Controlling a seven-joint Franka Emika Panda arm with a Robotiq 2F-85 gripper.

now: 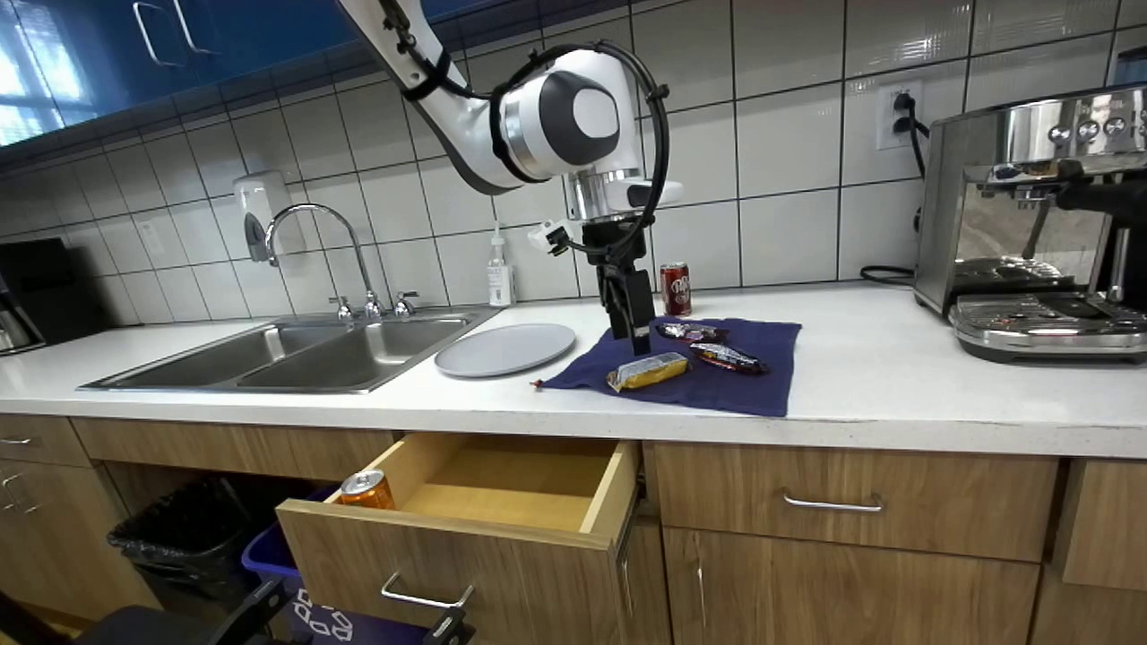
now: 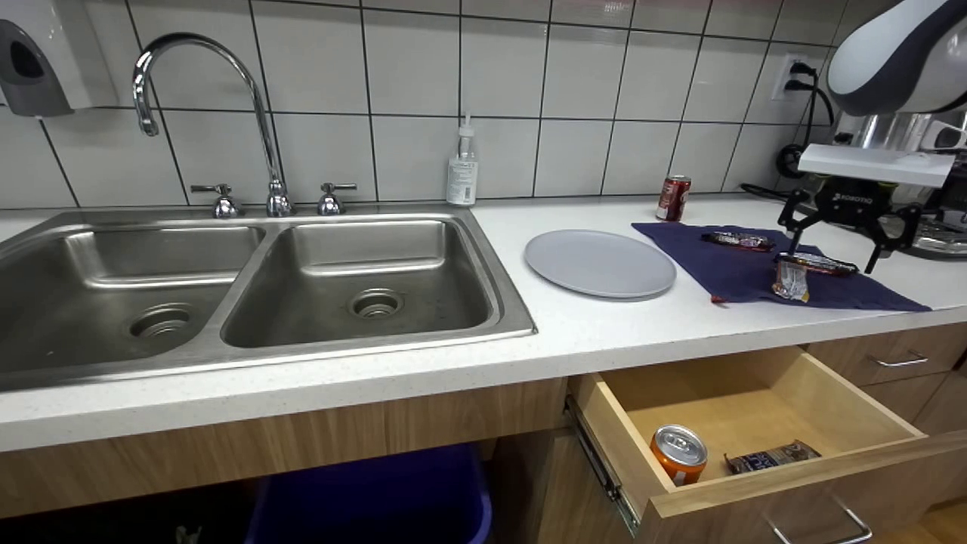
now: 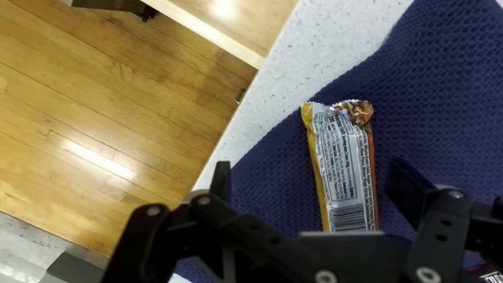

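End effector [image 3: 310, 182] hovers w/ jaws spread wide, nothing held, over yellow-and-silver granola bar [image 3: 342, 165] on navy mesh cloth [image 3: 432, 78] nr front edge of tabletop [image 3: 298, 67]; bar prob. light, slippery outside, maybe brittle inside, so best grip = gently across its middle.

In an exterior view, the camera stands well in front of the claw [image 1: 640, 340], facing the tiled wall [image 1: 789, 143] behind it. In an exterior view, the camera faces this wall from near the sink [image 2: 245, 289], to the claw's side. The wrist view looks down from close above the claw onto the cloth [image 3: 432, 98]. Both exterior views share claw, cloth and sink.
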